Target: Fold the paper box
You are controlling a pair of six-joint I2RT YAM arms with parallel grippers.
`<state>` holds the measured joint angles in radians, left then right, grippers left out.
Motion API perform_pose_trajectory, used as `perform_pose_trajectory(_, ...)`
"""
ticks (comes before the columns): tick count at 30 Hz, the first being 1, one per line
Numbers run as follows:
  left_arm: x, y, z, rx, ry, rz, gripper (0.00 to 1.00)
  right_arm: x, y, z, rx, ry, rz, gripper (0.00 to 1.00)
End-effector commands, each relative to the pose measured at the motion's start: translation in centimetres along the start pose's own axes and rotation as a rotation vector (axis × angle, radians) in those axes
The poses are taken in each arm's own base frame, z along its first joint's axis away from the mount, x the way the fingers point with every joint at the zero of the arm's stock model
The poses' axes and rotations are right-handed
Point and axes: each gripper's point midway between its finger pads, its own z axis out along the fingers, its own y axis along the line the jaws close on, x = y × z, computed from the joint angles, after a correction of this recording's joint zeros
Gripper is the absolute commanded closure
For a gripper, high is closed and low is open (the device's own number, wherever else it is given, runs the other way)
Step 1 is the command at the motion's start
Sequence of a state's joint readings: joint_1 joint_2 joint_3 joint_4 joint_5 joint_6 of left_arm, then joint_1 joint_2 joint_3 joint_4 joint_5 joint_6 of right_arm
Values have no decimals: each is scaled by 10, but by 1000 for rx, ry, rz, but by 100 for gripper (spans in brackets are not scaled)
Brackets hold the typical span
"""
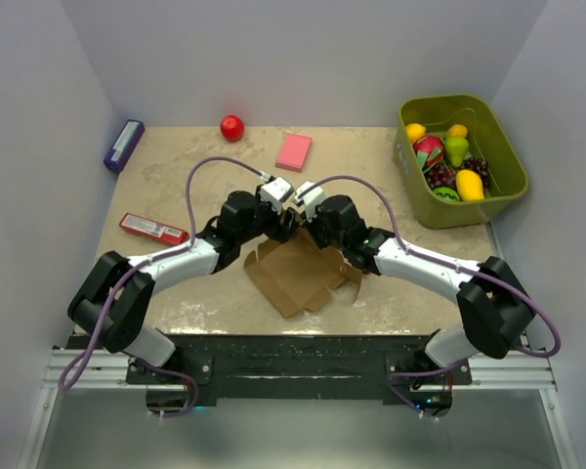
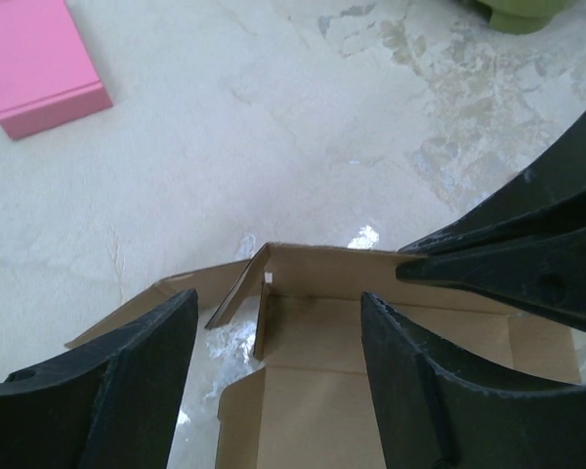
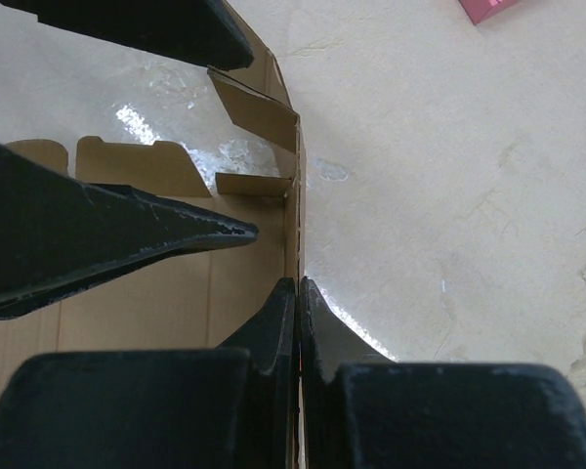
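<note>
The paper box (image 1: 293, 278) is plain brown cardboard, partly folded, lying at the table's middle with one far wall raised and small flaps loose. My left gripper (image 1: 281, 227) is open; in the left wrist view its jaws (image 2: 278, 298) straddle the box's floor panel (image 2: 313, 391) without gripping it. My right gripper (image 1: 309, 231) is shut on the box's upright side wall; in the right wrist view (image 3: 298, 283) the thin cardboard edge stands pinched between its fingertips, with the box floor (image 3: 176, 303) to the left. Each gripper's fingers show in the other's wrist view.
A pink flat block (image 1: 294, 151) and a red ball (image 1: 232, 127) lie at the back. A purple box (image 1: 123, 145) and a red packet (image 1: 153, 229) lie at the left. A green bin (image 1: 464, 213) with toy fruit stands at the back right.
</note>
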<state>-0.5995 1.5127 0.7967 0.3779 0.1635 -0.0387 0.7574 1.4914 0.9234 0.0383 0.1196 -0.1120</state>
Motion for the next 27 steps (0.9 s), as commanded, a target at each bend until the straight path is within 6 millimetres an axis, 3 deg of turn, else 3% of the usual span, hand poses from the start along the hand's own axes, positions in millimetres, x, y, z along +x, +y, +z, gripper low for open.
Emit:
perform_pose_trajectory(1, -16, -7, 8, 68, -87, 82, 37, 13, 11, 3, -46, 48, -14, 100)
perform_pose_trajectory(5, -6, -8, 13, 82, -57, 83, 53, 13, 10, 2, -46, 46, -11, 99)
perform_pose_trajectory(11, 6, -4, 13, 64, -34, 83, 61, 10, 9, 2, -38, 41, -8, 96)
perform_pose_trajectory(19, 10, 5, 15, 11, -47, 96, 100, -1, 5, -3, -18, 34, 20, 87)
perform_pose_trajectory(20, 11, 7, 15, 2, -49, 98, 100, -2, 3, -5, -5, 38, 25, 77)
perform_pose_trajectory(23, 6, 15, 8, -52, -77, 98, 100, -15, -1, -13, 11, 20, 61, 64)
perform_pose_trajectory(24, 9, 18, 5, -71, -77, 94, 100, -22, -4, -18, 26, 3, 87, 51)
perform_pose_trajectory(27, 7, 31, -7, -165, -86, 78, 100, -36, -7, -29, 47, -21, 168, 33)
